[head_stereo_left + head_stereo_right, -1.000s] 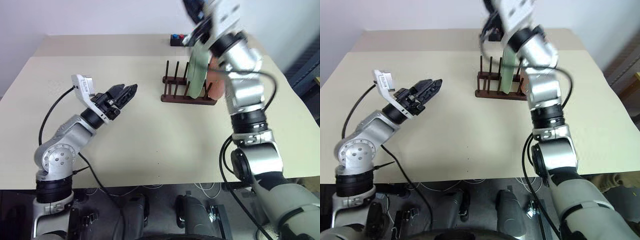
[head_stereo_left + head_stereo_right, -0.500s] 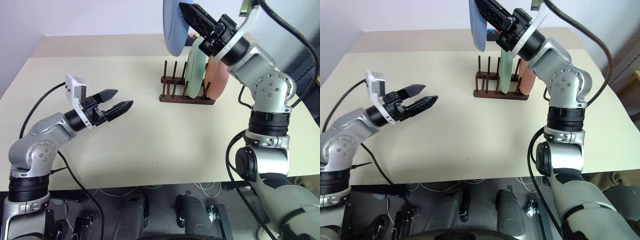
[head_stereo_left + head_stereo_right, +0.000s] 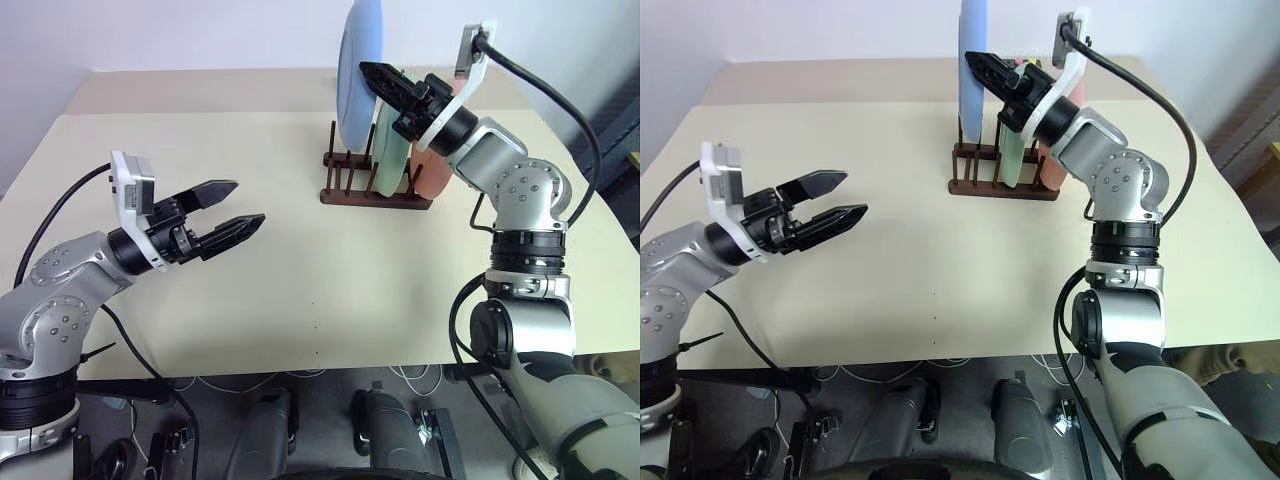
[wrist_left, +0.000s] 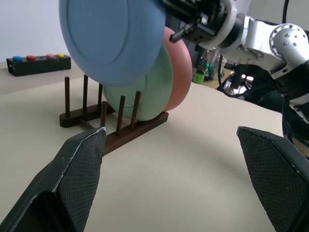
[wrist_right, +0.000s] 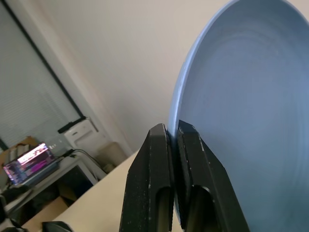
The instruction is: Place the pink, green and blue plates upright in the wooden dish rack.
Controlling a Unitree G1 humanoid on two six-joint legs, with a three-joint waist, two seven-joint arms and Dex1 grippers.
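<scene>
One blue plate [image 3: 360, 70] pinched at its rim by right pincer [image 3: 372, 76].

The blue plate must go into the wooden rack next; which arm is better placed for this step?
The right. The right gripper is shut on the blue plate's rim and holds it upright just above the wooden rack, beside the green plate. The left gripper is open, holds nothing, and is far from the rack.

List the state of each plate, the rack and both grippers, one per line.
blue plate: held upright above the rack.
green plate: upright in rack.
pink plate: upright in rack.
wooden dish rack: left slots free.
right gripper: shut on blue plate.
left gripper: open, empty.
</scene>
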